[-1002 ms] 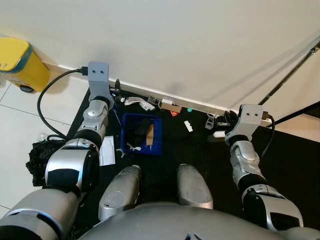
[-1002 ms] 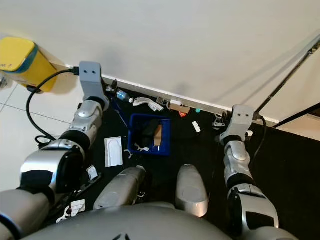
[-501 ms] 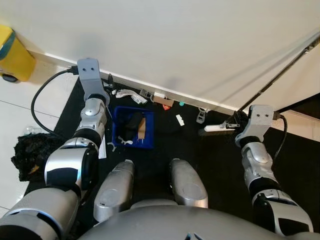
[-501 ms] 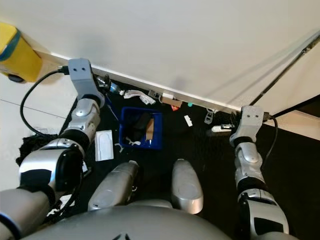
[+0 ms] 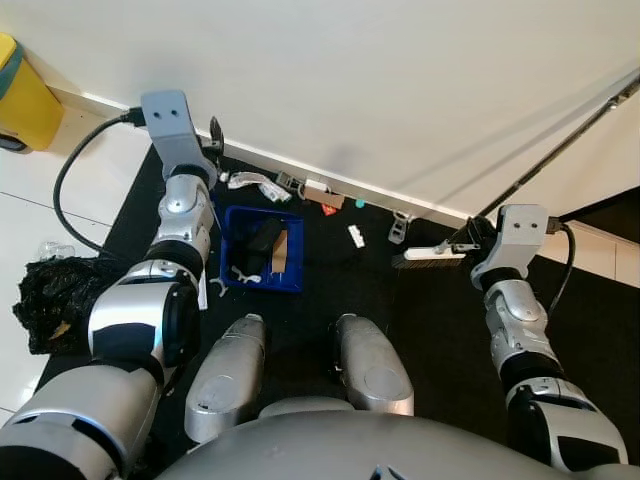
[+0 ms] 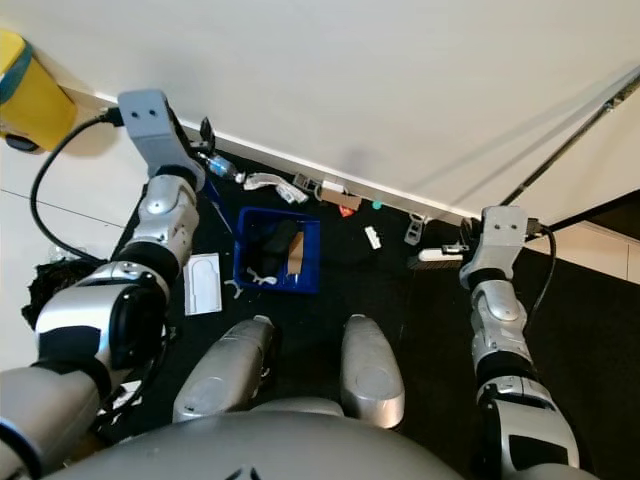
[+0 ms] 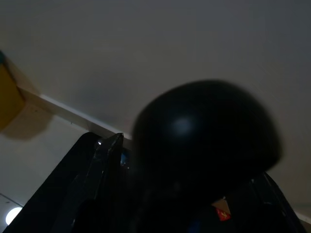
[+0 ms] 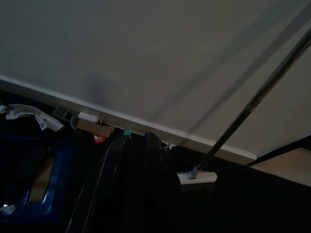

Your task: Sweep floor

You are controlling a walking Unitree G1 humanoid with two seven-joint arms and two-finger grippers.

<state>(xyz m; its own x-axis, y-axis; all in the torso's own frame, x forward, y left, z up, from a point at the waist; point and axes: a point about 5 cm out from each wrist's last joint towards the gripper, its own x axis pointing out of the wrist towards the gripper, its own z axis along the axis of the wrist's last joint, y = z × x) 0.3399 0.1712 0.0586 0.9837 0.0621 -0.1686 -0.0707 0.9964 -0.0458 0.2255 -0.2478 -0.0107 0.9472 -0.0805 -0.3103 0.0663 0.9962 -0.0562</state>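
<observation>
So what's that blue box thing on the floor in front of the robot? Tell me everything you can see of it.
The blue dustpan is a shallow, open-topped rectangular tray of what looks like hard plastic. It lies flat on the black mat, just ahead of the robot's left knee and a little short of the white wall. Inside it are a dark lump, a brown cardboard-like piece and a white scrap near one rim. More litter is scattered between it and the skirting board. The left gripper is beyond it, near the wall.

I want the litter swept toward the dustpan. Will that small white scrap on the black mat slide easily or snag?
The white scrap looks small, thin and flat, so probably light and easily pushed. The black mat looks fabric-like, so the scrap might drag or flip under the broom head.
</observation>
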